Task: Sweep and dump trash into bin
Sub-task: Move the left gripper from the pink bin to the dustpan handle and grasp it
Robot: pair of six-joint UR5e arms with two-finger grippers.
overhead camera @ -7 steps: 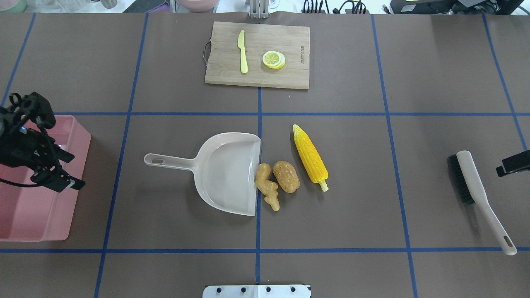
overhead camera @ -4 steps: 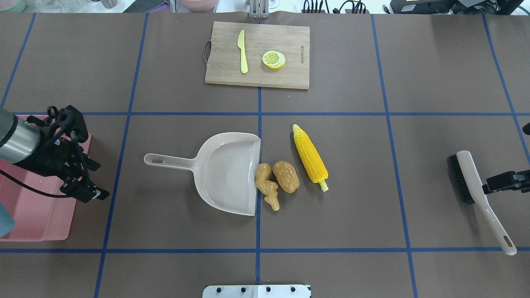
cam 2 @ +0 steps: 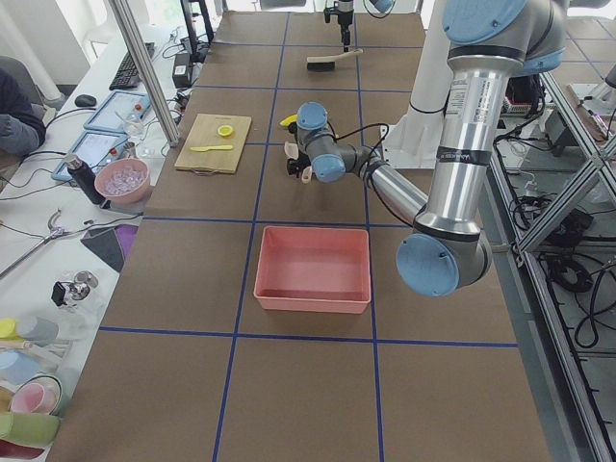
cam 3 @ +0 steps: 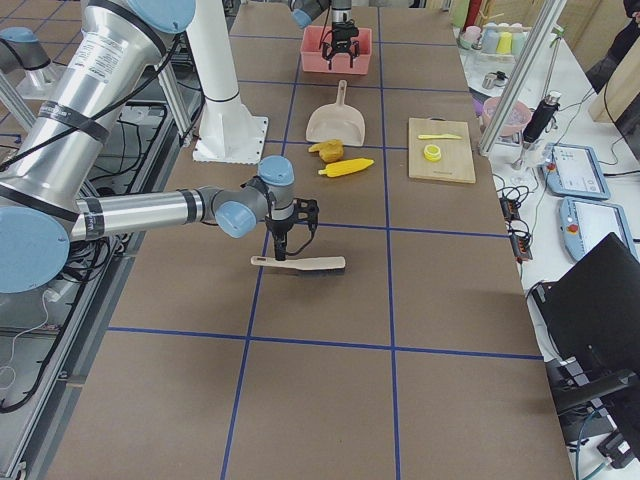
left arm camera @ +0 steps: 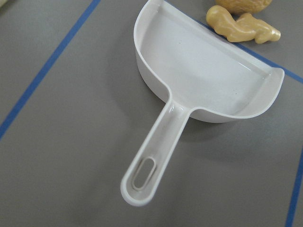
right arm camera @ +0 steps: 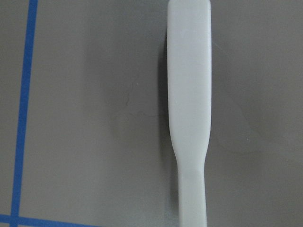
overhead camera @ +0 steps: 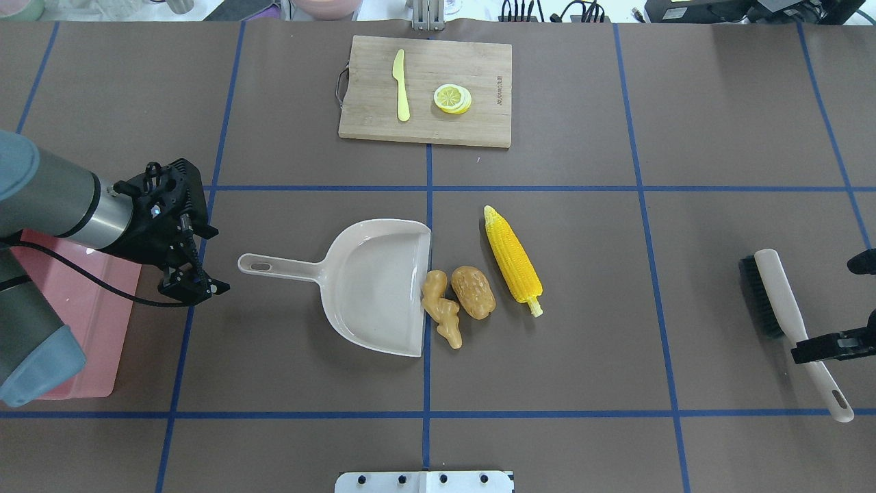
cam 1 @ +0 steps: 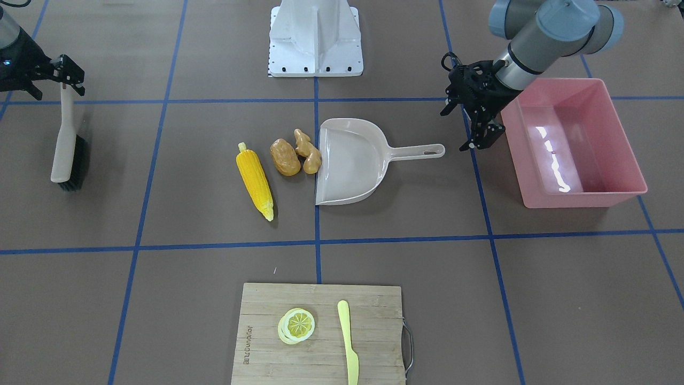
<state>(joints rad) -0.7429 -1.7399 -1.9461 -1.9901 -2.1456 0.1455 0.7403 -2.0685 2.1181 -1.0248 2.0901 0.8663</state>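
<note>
The trash lies mid-table: a yellow corn cob (overhead camera: pixel 513 260), a brown potato (overhead camera: pixel 473 292) and a tan ginger root (overhead camera: pixel 441 307), the ginger touching the open lip of the beige dustpan (overhead camera: pixel 376 281). The pink bin (overhead camera: pixel 102 322) stands at the left edge, partly under my left arm. My left gripper (overhead camera: pixel 209 263) is open and empty, just left of the dustpan handle (left arm camera: pixel 151 161). My right gripper (overhead camera: pixel 825 308) is open above the handle of the brush (overhead camera: pixel 794 322), with one finger on each side of it. The brush runs down the middle of the right wrist view.
A wooden cutting board (overhead camera: pixel 424 89) at the far middle holds a pale yellow knife (overhead camera: pixel 401 85) and lemon slices (overhead camera: pixel 452 98). The robot base plate (overhead camera: pixel 424 481) sits at the near edge. Blue tape lines cross the brown table.
My left gripper has moved right, from over the bin to beside the dustpan handle. My right gripper has moved along the brush toward the handle's end. The trash has not moved.
</note>
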